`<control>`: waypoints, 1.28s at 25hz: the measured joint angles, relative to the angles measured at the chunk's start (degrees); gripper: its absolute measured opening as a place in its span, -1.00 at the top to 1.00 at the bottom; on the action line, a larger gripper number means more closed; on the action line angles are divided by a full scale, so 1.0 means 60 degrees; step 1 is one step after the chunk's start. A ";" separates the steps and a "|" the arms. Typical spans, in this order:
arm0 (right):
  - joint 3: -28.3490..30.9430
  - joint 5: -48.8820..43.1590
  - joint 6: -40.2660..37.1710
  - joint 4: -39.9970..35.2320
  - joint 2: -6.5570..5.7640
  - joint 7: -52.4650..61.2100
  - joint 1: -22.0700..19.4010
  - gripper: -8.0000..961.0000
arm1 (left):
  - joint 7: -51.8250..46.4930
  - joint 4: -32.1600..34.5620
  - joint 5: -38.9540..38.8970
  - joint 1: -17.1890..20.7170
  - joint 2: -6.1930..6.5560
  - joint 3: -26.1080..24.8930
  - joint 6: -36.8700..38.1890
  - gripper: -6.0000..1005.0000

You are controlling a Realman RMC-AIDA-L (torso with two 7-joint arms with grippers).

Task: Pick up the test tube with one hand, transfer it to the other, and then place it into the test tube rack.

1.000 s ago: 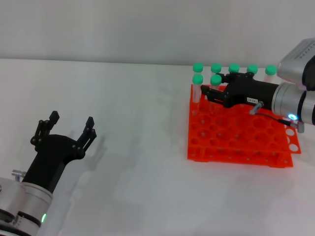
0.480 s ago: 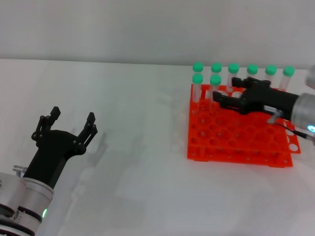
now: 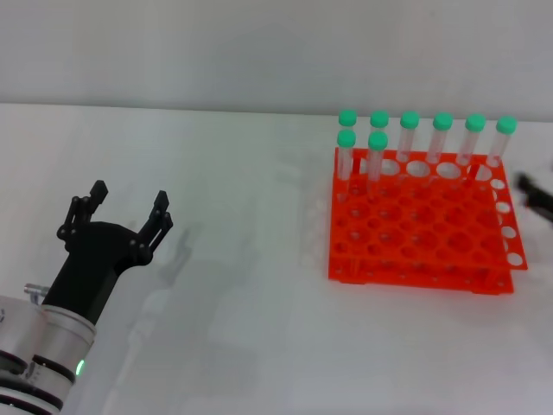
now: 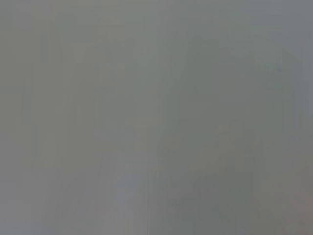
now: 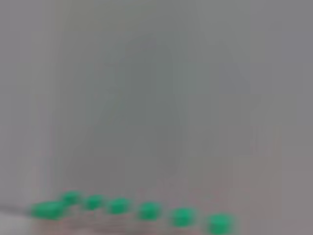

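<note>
The orange-red test tube rack [image 3: 415, 238] lies on the white table at the right. Several green-capped clear tubes stand upright in it: a row along its far edge [image 3: 442, 138] and two in the second row at the far left [image 3: 377, 160]. They look alike. No tube is in either gripper. My left gripper [image 3: 129, 194], on the green-lit arm, is open and empty above the table at the left. Only a black tip of my right gripper [image 3: 534, 194] shows at the right edge, beside the rack. The right wrist view shows blurred green caps [image 5: 117, 205].
The white table [image 3: 251, 328] stretches between the left gripper and the rack. A pale wall stands behind the table's far edge. The left wrist view shows only flat grey.
My right gripper has drawn back to the right from the rack's far-left tubes, almost out of view. The tubes stay standing. The left gripper has barely moved.
</note>
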 joint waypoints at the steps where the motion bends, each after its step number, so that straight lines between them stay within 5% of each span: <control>1: 0.0168 0.0435 0.0083 0.0302 -0.0002 -0.0518 -0.0077 -0.58 | -0.0063 -0.0001 -0.0079 -0.0014 0.0000 -0.0002 0.0000 -0.72; 6: 0.0970 0.3272 0.0192 0.2115 0.0016 -0.3852 -0.0148 -0.58 | -0.0913 -0.0021 -0.0887 -0.0168 -0.0004 -0.0005 -0.0126 -0.72; 11: 0.1097 0.4499 0.0224 0.2688 0.0037 -0.4932 -0.0126 -0.58 | -0.1761 -0.0235 -0.1311 -0.0277 -0.0013 -0.0003 -0.0234 -0.72; 32: 0.1825 0.4521 0.0395 0.3021 0.0064 -0.4976 0.0267 -0.60 | -0.2232 -0.0490 -0.1661 -0.0526 -0.0015 0.0049 -0.0466 -0.72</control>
